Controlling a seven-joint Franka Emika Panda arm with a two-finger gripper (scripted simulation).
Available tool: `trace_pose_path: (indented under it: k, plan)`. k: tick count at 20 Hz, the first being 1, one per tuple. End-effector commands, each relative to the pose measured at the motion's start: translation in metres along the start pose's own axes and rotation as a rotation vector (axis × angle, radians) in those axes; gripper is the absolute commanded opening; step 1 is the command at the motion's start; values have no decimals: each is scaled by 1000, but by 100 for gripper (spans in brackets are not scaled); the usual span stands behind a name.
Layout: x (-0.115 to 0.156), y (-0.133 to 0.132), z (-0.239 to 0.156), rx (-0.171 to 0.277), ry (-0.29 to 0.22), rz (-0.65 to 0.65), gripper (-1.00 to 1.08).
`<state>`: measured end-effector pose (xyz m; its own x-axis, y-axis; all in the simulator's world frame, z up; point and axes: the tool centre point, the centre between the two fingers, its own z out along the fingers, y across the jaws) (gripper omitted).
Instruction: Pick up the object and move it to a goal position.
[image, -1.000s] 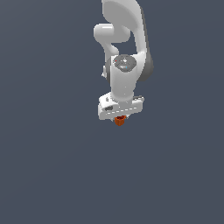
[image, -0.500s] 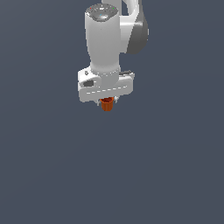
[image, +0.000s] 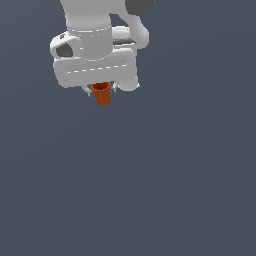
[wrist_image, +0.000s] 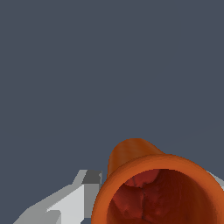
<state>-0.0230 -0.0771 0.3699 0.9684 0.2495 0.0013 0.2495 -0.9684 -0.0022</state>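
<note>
Cup (image: 102, 93), orange-red and tapered, hangs directly beneath the white gripper (image: 102, 90), narrow end downward, in the upper part of the exterior view, left of centre. Gripper fingers are closed against the cup on both sides and hold it. Exterior view shows the cup's ribbed outer wall and the wide hand body above it; part of the cup's interior is visible there. Wrist view looks into the round rim: the interior is darker red with an uneven surface, and no separate contents can be distinguished. One grey-white finger (wrist_image: 72, 199) touches the cup's side
</note>
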Motion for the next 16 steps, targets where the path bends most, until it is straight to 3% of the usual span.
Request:
trace_pose_path:
  k: [1, 8, 16]
  plan:
    - [-4, 13, -26, 0, -1, 0, -100]
    - [-9, 43, -83, -2, -1, 0, -100]
    - [-12, 63, -120, -2, -1, 0, -100]
